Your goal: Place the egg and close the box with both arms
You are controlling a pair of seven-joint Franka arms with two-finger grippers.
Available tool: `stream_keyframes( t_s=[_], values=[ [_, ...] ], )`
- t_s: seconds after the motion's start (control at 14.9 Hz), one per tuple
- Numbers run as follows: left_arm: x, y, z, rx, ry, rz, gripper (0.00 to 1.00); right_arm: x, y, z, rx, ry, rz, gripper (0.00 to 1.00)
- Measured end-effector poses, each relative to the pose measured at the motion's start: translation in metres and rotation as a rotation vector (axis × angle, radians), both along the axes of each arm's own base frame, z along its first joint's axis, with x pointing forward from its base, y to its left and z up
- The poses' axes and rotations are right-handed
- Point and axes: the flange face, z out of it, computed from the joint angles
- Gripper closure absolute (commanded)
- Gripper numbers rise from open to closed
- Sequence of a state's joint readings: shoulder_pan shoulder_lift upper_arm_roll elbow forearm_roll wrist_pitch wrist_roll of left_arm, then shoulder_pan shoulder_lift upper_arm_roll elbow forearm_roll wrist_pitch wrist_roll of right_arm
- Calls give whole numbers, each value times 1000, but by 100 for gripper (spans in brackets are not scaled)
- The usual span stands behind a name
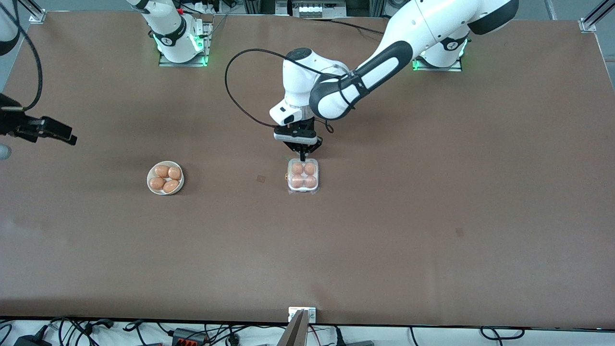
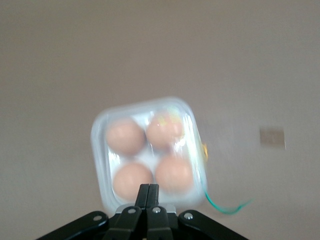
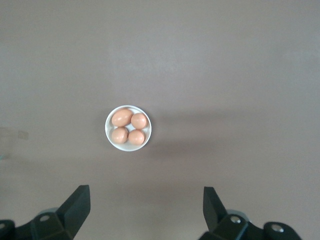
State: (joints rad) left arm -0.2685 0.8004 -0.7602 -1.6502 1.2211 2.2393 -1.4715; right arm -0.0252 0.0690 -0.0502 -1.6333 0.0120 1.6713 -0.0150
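White bowl [image 1: 165,178] on brown table [image 1: 432,202] — four eggs inside, toward right arm's end.

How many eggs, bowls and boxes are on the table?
Eggs in the box: 4
Eggs in the white bowl: 4
Boxes: 1
Bowls: 1
Total: 8 eggs, 10 things in all
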Motion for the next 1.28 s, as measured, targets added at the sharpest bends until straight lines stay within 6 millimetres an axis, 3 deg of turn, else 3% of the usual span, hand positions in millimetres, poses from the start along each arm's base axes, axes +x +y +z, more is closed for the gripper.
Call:
stream_keyframes(
  t_s=[0.13, 0.4, 0.54, 0.67, 0.87, 1.08, 1.28],
  values=[
    [11, 3, 9, -11, -11, 11, 99, -13, 3, 1, -1, 1, 5, 0],
    [8, -1, 15, -28, 13, 28, 99, -17, 3, 2, -1, -8, 5, 0],
    [9, 2, 33, -20, 66, 63, 99, -17, 3, 2, -1, -10, 5, 0],
    [14, 11, 65, 23, 160, 59, 99, -17, 3, 2, -1, -10, 6, 0],
    [33, 32, 108, 136, 275, 33, 99, -16, 1, 4, -2, -17, 2, 0],
    [51, 54, 131, 268, 368, -51, 99, -17, 0, 8, -3, -24, 0, 0],
    [79, 95, 155, 414, 473, -144, 94, -17, 3, 9, -3, -27, 6, 0]
  ],
)
